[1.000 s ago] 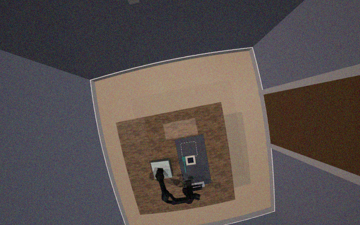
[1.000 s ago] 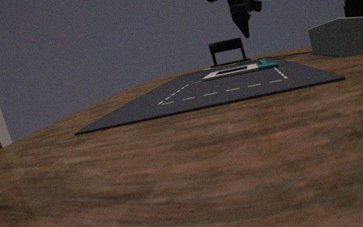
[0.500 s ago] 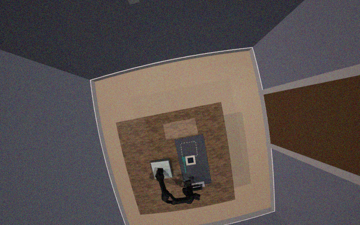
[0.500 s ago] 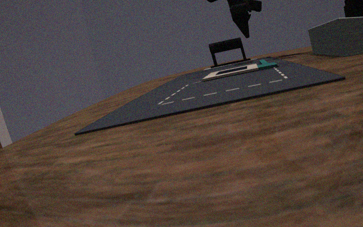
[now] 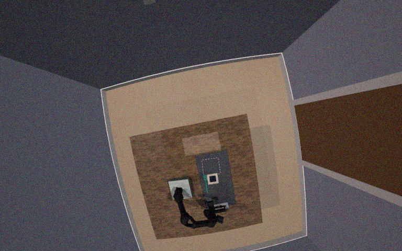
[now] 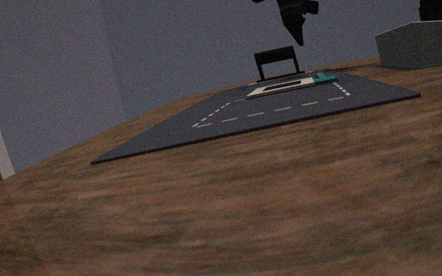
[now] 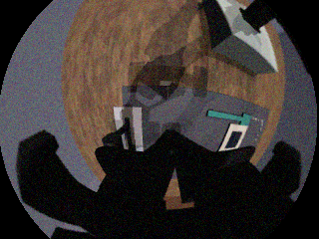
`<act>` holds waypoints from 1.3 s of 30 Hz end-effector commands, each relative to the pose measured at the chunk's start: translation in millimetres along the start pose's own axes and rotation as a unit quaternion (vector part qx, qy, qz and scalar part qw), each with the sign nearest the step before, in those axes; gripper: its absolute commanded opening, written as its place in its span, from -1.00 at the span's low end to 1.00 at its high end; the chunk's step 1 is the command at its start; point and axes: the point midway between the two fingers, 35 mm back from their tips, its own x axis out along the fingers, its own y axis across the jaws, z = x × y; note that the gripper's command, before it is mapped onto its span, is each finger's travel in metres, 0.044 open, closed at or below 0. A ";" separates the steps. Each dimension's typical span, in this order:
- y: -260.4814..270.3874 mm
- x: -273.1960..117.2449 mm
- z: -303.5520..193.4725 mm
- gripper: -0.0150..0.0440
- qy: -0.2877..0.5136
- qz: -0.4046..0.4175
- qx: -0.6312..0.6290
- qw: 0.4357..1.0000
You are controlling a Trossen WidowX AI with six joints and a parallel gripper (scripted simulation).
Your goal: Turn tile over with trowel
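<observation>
The cream tile [image 5: 212, 178] [image 6: 254, 94] [image 7: 234, 139] lies flat on the dark mat [image 5: 225, 189] [image 6: 146, 140], its dark-marked side up, at the near edge of the dashed outline [image 6: 282, 108]. The trowel [image 5: 225, 204] [image 6: 274, 55] [image 7: 136, 121], seemingly the pale flat blade with a raised black handle, rests by the mat's end. A teal T-shaped piece [image 5: 204, 177] [image 6: 322, 77] [image 7: 224, 116] lies against the tile's side. My gripper [image 6: 301, 45] [image 7: 169, 133] is shut and empty, above the mat's trowel end. In the wrist view the trowel handle stands left of the fingers, not between them.
A grey box with a pale top [image 5: 175, 185] [image 6: 404, 45] [image 7: 249, 55] stands beside the mat, with a black part of the arm over it. A lighter rectangle [image 5: 201, 143] shows on the brown table [image 5: 159, 165] beyond the mat.
</observation>
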 end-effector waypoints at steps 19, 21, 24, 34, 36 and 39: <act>4.1 -1.9 -4.3 0.38 0.001 0.001 -0.060 0.998; 6.5 -3.0 -6.8 0.42 0.002 0.001 -0.095 0.996; 10.0 -4.5 -10.4 0.42 0.003 0.002 -0.146 0.989; 21.6 -9.2 -21.9 0.42 0.006 0.005 -0.314 0.949; 23.8 -10.2 -24.1 0.42 0.006 0.006 -0.346 0.938; 27.2 -11.5 -27.3 0.42 0.007 0.007 -0.394 0.919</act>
